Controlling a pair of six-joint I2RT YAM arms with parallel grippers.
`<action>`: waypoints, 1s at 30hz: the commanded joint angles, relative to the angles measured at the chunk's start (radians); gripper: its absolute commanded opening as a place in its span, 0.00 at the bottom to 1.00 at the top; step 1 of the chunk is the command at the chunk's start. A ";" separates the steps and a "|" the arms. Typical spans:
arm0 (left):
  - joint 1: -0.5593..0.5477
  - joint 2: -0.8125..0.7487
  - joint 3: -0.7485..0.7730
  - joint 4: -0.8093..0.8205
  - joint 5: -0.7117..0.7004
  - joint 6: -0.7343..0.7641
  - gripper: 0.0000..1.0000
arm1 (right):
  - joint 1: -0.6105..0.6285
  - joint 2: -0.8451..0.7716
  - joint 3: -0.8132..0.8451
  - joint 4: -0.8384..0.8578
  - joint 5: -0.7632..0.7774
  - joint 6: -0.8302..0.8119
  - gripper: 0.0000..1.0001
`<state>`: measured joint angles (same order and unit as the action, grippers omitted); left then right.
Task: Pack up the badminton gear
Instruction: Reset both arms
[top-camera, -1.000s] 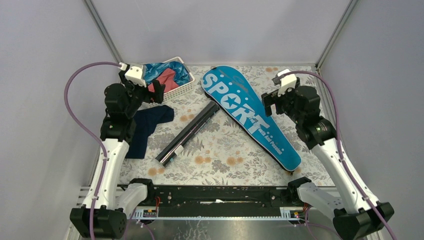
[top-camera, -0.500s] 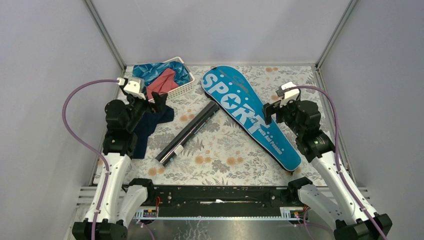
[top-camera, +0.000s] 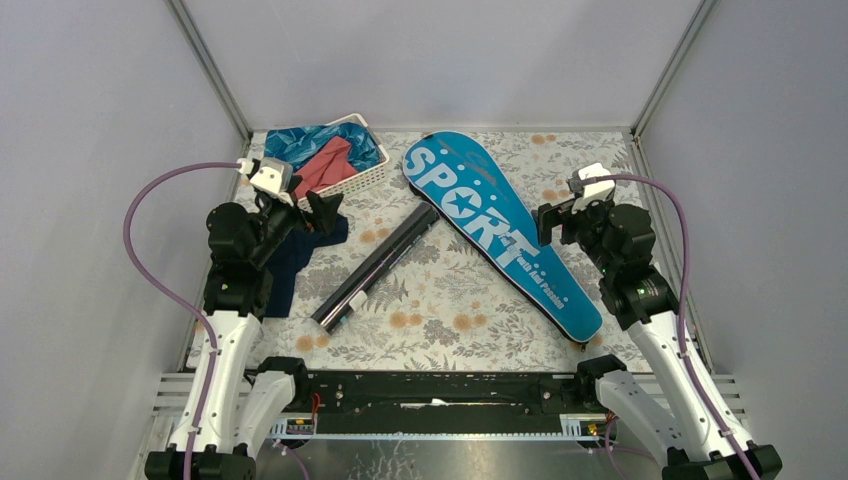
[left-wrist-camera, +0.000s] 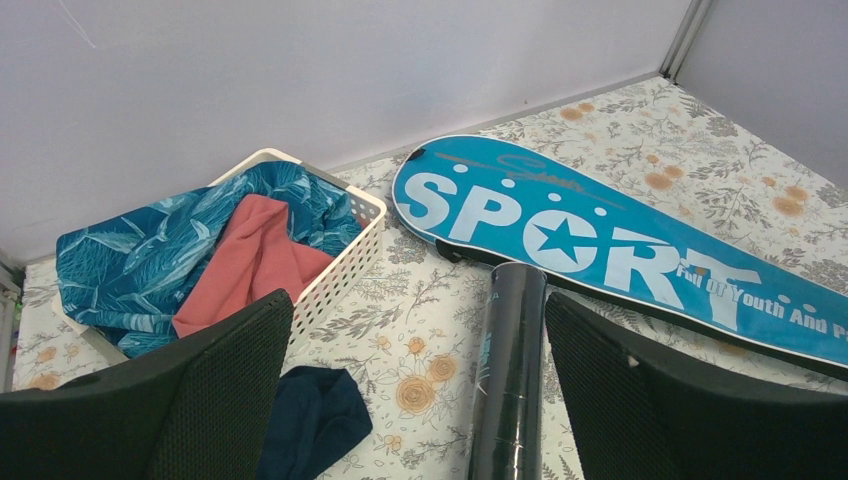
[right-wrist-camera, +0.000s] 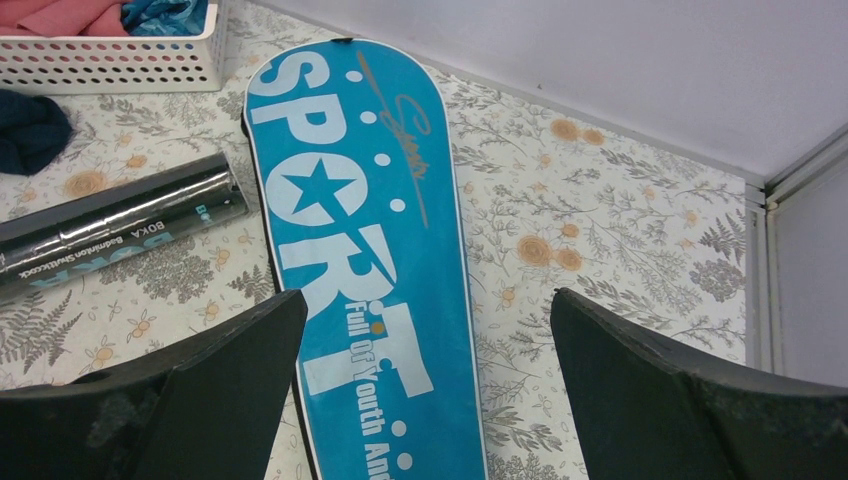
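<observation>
The blue racket-shaped bag lettered "SPORT" (top-camera: 500, 228) lies flat and diagonal on the floral table; it also shows in the left wrist view (left-wrist-camera: 600, 240) and the right wrist view (right-wrist-camera: 350, 230). The long black tube (top-camera: 375, 266) lies to its left, its far end near the bag; it shows in the left wrist view (left-wrist-camera: 510, 370) and the right wrist view (right-wrist-camera: 110, 225). My left gripper (top-camera: 318, 207) is open and empty above the table beside the basket. My right gripper (top-camera: 548, 222) is open and empty over the bag's right edge. No rackets or shuttlecocks are in view.
A white basket (top-camera: 365, 178) with blue and red cloths stands at the back left. A navy blue cloth (top-camera: 290, 262) lies under the left arm. Grey walls close in the table on three sides.
</observation>
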<state>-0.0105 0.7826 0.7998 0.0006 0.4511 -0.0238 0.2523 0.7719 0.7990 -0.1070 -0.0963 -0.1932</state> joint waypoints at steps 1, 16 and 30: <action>0.009 0.007 0.023 0.001 0.003 -0.019 0.99 | -0.021 -0.030 0.012 0.027 0.009 0.001 1.00; 0.009 0.010 0.040 -0.028 -0.028 0.001 0.99 | -0.028 -0.040 -0.006 0.033 0.011 -0.020 1.00; 0.033 0.013 0.039 -0.030 -0.028 0.005 0.99 | -0.028 -0.038 -0.012 0.032 0.006 -0.023 1.00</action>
<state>0.0139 0.7967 0.8074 -0.0185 0.4335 -0.0277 0.2287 0.7414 0.7876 -0.1074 -0.0952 -0.2058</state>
